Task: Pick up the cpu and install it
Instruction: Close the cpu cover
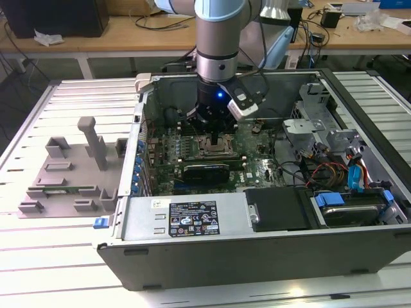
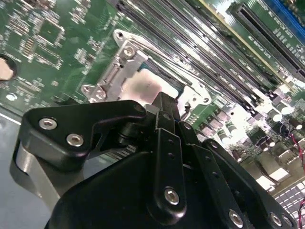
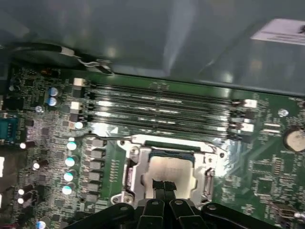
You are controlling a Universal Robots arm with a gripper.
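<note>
1. The gripper [image 3: 164, 184] has its two thin black fingers pressed together, with nothing pinched between them. In the first wrist view the tips sit over one edge of the cpu [image 3: 167, 168]; I cannot tell whether they touch it.
2. The cpu lies flat in the socket [image 3: 135, 168], silver top up, with the metal frame around it. In the second wrist view it shows as a pale patch [image 2: 142, 88] just beyond the gripper [image 2: 164, 101].
3. Long memory slots [image 3: 162, 102] run alongside the socket on the green motherboard [image 3: 267, 167].
4. In the exterior view the arm [image 1: 218, 38] comes down nearly vertical, wrist straight, into the open computer case [image 1: 270, 250]. Its gripper [image 1: 214, 136] is low over the board's middle.
5. The case lies on its side on the slatted worktop [image 1: 38, 256].
6. A grey fixture tray [image 1: 64, 173] rests on the worktop, well apart from the gripper, at the exterior view's left.
</note>
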